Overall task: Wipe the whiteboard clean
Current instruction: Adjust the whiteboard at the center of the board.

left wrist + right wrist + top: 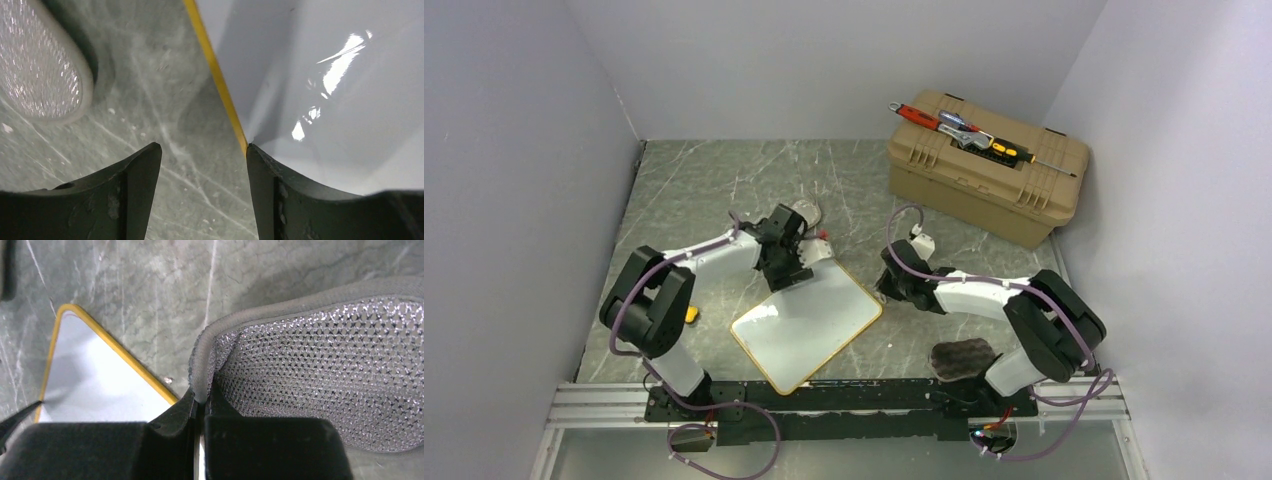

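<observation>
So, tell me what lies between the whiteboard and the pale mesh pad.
Only bare marble table, seen in the left wrist view; the open left pincer straddles the whiteboard at its yellow edge there.

A tan toolbox (pixel 987 180) sits at the far right corner of the marbled grey-green counter (pixel 694 190), a red-handled tool (pixel 921 115) and a yellow-handled screwdriver (pixel 1009 152) lying on its lid. A pale mesh pad (pixel 805 211) lies mid-counter; a dark mesh pad (pixel 961 357) rests by the near edge, right of centre. Close up, a grey mesh pad (pixel 320 365) shows a bound rim; whether it is the dark one is unclear.
</observation>
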